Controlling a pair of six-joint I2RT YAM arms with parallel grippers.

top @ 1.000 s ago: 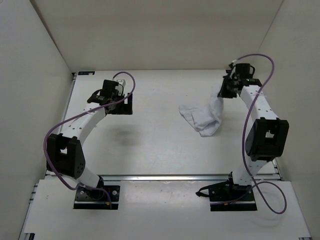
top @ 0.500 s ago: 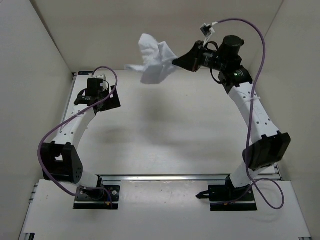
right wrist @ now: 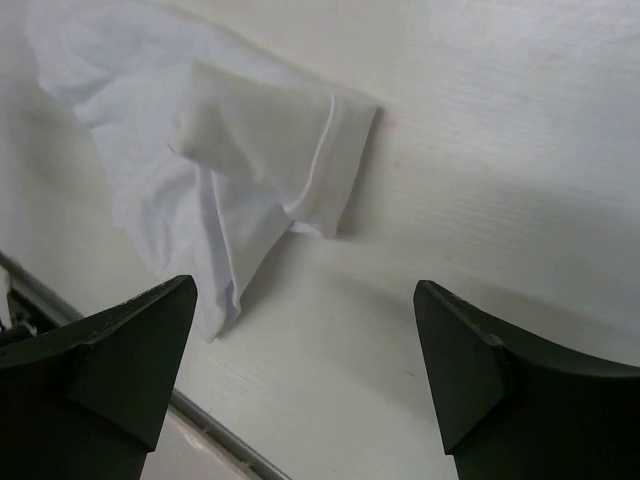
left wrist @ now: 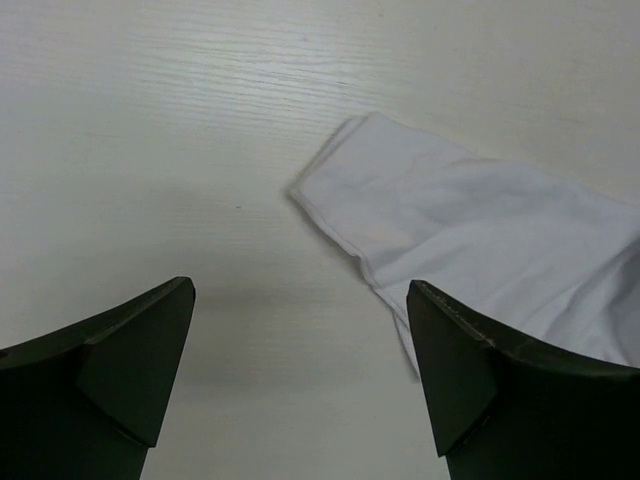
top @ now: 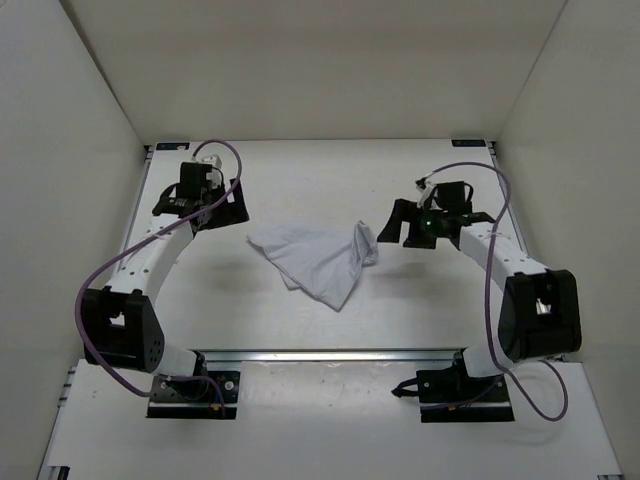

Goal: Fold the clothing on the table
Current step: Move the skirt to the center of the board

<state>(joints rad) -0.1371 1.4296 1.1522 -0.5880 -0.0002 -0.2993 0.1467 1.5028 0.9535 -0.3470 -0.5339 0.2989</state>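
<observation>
Here, right hand (top: 400,228) spread wide, empty, seemingly just clear of clothing (top: 315,257), left hand (top: 200,210) likewise splayed, empty.

Soft, even white light floods the top view, no glare anywhere, and the table (top: 300,180) reads flat and bright. The arms (top: 150,262) throw only pale grey shadows. Left wrist view now: crisp grain, a faint dim band ahead of the left gripper (left wrist: 298,290) (its dark fingers (left wrist: 110,370) look a touch soft). Right wrist: the clothing (right wrist: 230,160) casts a darker shadow along its folded edge, top-left corner murkier.
</observation>
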